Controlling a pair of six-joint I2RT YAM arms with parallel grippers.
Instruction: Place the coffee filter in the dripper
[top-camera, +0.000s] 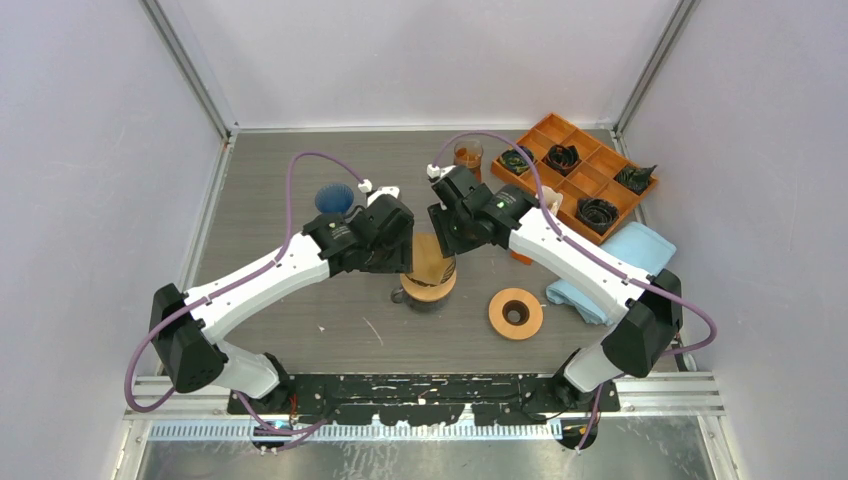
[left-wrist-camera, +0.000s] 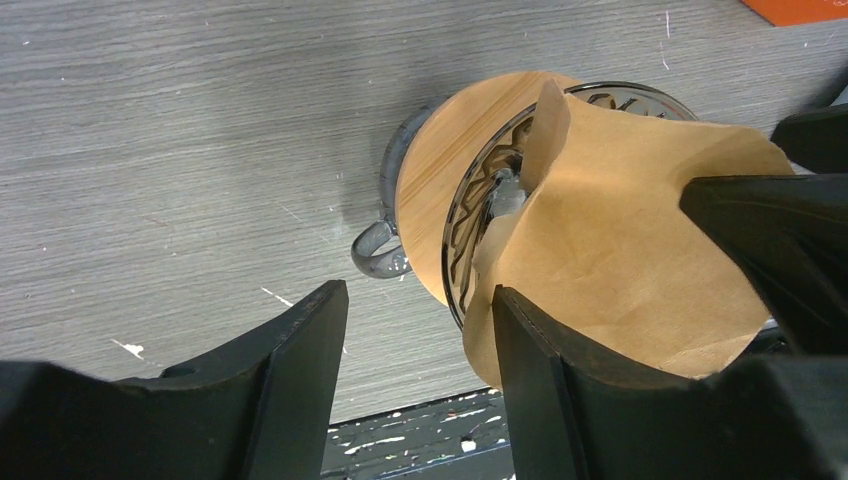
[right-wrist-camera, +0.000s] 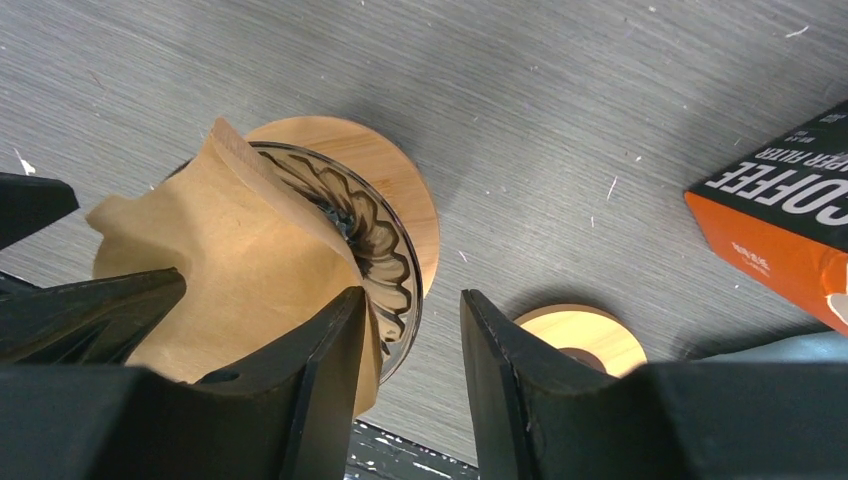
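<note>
**Filter over the dripper, not yet seated**

Both my arms meet above the dripper (right-wrist-camera: 375, 235), which stands on a glass mug (left-wrist-camera: 375, 255) on the worktop (top-camera: 400, 345). The filter (left-wrist-camera: 620, 250) lies crooked and creased across the dripper's mouth. Part of it is inside the cone and part hangs over the rim, leaving a stretch of ribbed glass bare.

My left hand (left-wrist-camera: 418, 300) has its jaws well apart with nothing between them. The filter sits at the outer side of one finger. My right hand (right-wrist-camera: 412, 300) is likewise parted and holds nothing, with the paper beside the outer face of a finger. I cannot tell whether either finger touches the paper.

I judge the step in hand to be the seating. The next move calls for pressing the paper down at the dripper's centre so that it opens against the ribs, without tipping the dripper off the mug.

The top view shows the arms converging, and a wooden ring (top-camera: 515, 313) on the worktop near the dripper, on the right arm's side. However, the arms hide much of the mouth there. The left wrist view and the top view show the mug's handle. The right wrist view shows most clearly a filter box (right-wrist-camera: 790, 220), well apart from the dripper. Each wrist view also shows the other hand's fingers at the filter's far edge.
</note>
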